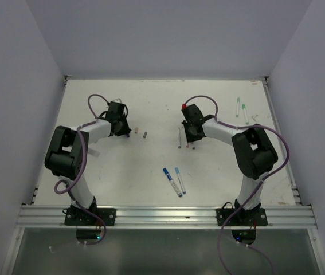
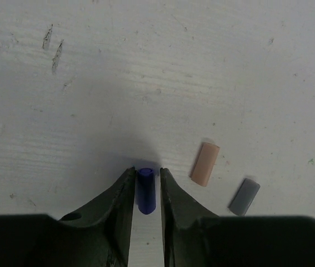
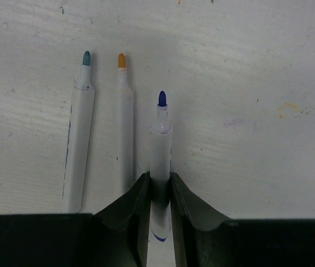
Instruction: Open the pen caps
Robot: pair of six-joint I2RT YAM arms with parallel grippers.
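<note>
Scuffed white bench [image 1: 145, 166]: my left claw [image 2: 146, 172] pinches the purple cap [image 2: 146, 194], and my right claw [image 3: 160, 178] clamps its bared pen [image 3: 160, 144]. Next, I reckon, set both down, then fetch a capped pen [image 1: 172, 182].

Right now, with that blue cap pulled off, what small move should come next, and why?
Probably the left gripper opens, dropping the blue cap beside the orange cap and grey cap; the right gripper holds its uncapped blue-tipped pen.

A dark blue cap [image 2: 146, 191], peach cap [image 2: 205, 163], grey cap [image 2: 244, 196], blue-tipped pen [image 3: 160, 147].
</note>
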